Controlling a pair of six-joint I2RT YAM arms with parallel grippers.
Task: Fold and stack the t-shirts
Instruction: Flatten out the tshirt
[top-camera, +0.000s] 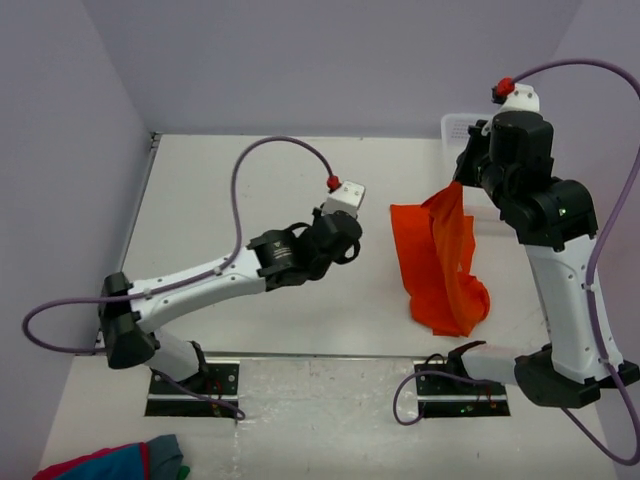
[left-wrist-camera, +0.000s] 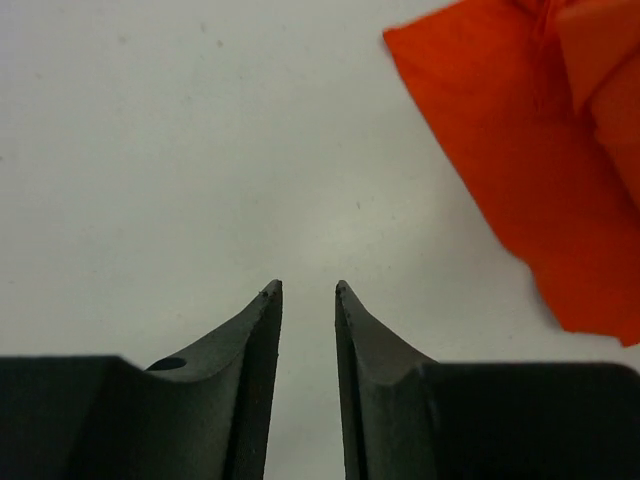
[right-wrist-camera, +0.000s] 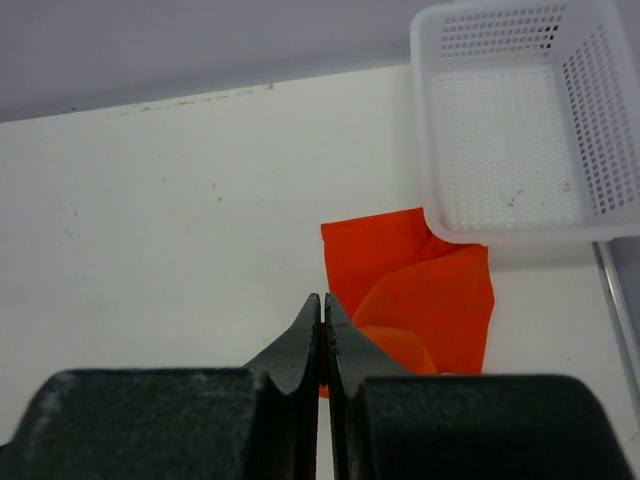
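At the near left corner of the white flat table (top-camera: 250, 180), a crumpled bundle of red, blue and grey cloth (top-camera: 115, 465) lies partly cut off by the edge of the top view, well apart from both arms. The left arm reaches from its base at the near edge toward the middle of the table. The left gripper (left-wrist-camera: 305, 290) is raised over bare table surface, its two dark fingers (left-wrist-camera: 255, 340) spread by a narrow gap with nothing between them. Just to the right of this gripper is the plain bright orange t-shirt of thin cloth (top-camera: 440, 265), on the right half of the table. Its lower part rests bunched on the surface toward the near edge, and its upper part is drawn up into a peak toward the far right corner. In the left wrist view one flat edge of the t-shirt (left-wrist-camera: 520, 150) lies on the table, apart from the fingertips. The right gripper (right-wrist-camera: 322, 298) is raised above the table at the top of that peak (top-camera: 458, 188). Its jaws are pressed together on a fold of the orange cloth, and the remainder of the t-shirt (right-wrist-camera: 420, 290) hangs below it. A white rectangular perforated plastic basket (right-wrist-camera: 598, 120) stands at the far right corner (top-camera: 460, 125); in the right wrist view its near edge overlaps the orange cloth.
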